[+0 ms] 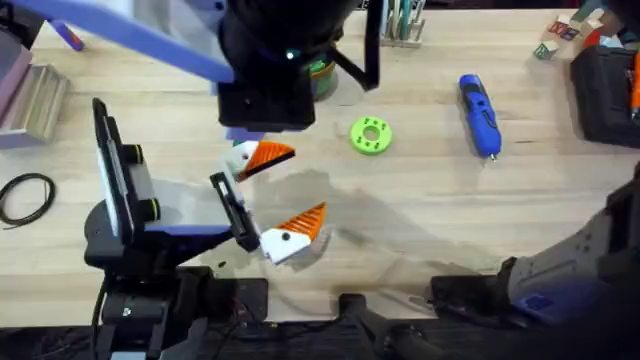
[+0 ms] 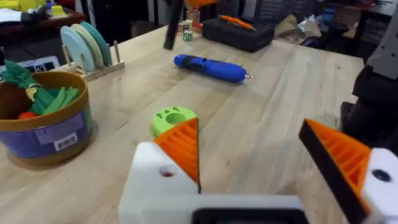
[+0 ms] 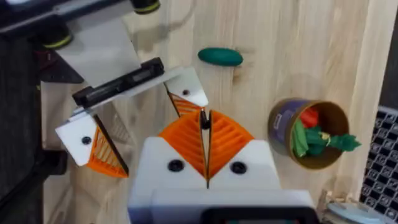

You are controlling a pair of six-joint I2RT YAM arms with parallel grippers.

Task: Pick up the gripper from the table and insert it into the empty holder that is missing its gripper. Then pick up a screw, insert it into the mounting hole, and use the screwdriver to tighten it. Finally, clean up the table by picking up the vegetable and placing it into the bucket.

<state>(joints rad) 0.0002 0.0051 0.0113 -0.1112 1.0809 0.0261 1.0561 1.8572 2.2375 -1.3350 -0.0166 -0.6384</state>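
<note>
Looming dark and blurred under the overhead camera, the right arm point(image 1: 268, 62) covers the far middle of the worktop point(image 1: 430, 215) and hides most of the bucket point(image 2: 43, 134) behind it. In the right wrist view the right gripper point(image 3: 204, 121) has its jaws clenched, orange pads pinching a small dark screw between their tips. Its tips sit just beside one orange finger of the left gripper point(image 2: 250, 127). I cannot tell whether they touch.

The left gripper's jaws are released and spread wide, empty, and each white block carries an orange wedge. The left arm's black body is cut off at the near edge of the overhead view.

The bucket stands upright on the worktop, beyond the left gripper. A green and red vegetable point(image 3: 317, 138) lies inside and sticks out over the rim.

The green disc point(image 1: 371, 135) lies flat between the bucket and the screwdriver point(image 1: 478, 113), apart from both. The screwdriver lies on its side, well apart from both grippers, with bare wood all round it.

Open worktop stretches from the left gripper toward the right-hand edge. A black case point(image 1: 605, 90) sits at the far right corner, cut off by the frame. A plate rack point(image 2: 90, 46) stands behind the bucket. A black cable loop point(image 1: 25, 195) lies at the left edge.
</note>
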